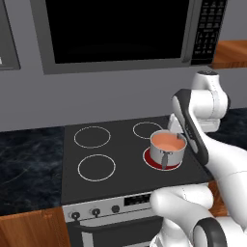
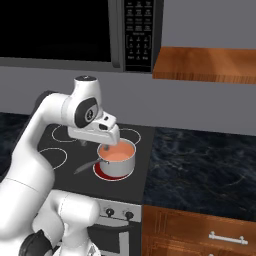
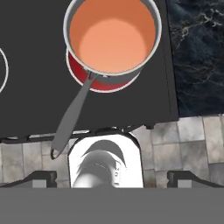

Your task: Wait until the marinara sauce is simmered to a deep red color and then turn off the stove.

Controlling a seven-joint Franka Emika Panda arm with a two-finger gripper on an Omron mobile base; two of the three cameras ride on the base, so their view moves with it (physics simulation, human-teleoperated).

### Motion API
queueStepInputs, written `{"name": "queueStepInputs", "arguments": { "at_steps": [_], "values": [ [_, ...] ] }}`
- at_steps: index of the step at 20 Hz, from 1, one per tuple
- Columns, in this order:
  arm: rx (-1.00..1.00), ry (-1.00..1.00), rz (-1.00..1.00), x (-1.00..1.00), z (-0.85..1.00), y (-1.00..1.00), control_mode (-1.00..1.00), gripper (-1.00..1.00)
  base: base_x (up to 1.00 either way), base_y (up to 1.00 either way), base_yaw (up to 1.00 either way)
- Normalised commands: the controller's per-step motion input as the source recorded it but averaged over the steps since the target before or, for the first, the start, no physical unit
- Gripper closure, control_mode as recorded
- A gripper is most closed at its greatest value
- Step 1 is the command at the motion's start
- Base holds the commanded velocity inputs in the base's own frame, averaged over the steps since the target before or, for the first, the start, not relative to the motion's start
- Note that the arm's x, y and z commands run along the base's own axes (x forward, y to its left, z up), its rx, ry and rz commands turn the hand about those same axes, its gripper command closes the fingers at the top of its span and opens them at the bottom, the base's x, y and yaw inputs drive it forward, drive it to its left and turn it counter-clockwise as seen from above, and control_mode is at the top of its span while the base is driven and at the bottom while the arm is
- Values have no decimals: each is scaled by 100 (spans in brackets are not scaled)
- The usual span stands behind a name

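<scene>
sauce: pale salmon-orange marinara sauce (image 3: 113, 41) in steel saucepan (image 1: 167, 149), not deep red | black glass stove (image 1: 111, 181) burner glowing, knobs untouched | gripper (image 2: 108, 142) released, above pan

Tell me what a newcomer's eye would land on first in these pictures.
First, the steel saucepan of pale salmon-orange marinara sauce, sitting on the glowing red burner at the front right of the black stove, its long grey handle reaching past the stove's front edge. Next, the white arm bent over the cooktop, its gripper open above the pan, holding nothing.
</scene>
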Motion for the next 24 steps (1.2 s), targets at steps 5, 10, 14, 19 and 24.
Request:
{"name": "queueStepInputs", "arguments": {
  "at_steps": [5, 10, 14, 19, 24],
  "values": [
    [0, 0, 1, -5, 0, 24, -100, -100, 0, 0, 0],
    [0, 0, 0, -11, 0, 14, -100, -100, 0, 0, 0],
    [0, 0, 0, -10, 0, 4, 100, -100, -15, 4, 0],
    [0, 0, 0, 0, 0, 0, 100, -100, -61, 7, 0],
    [0, 0, 0, 0, 0, 0, 100, -100, -49, 24, -1]
  ]
}}
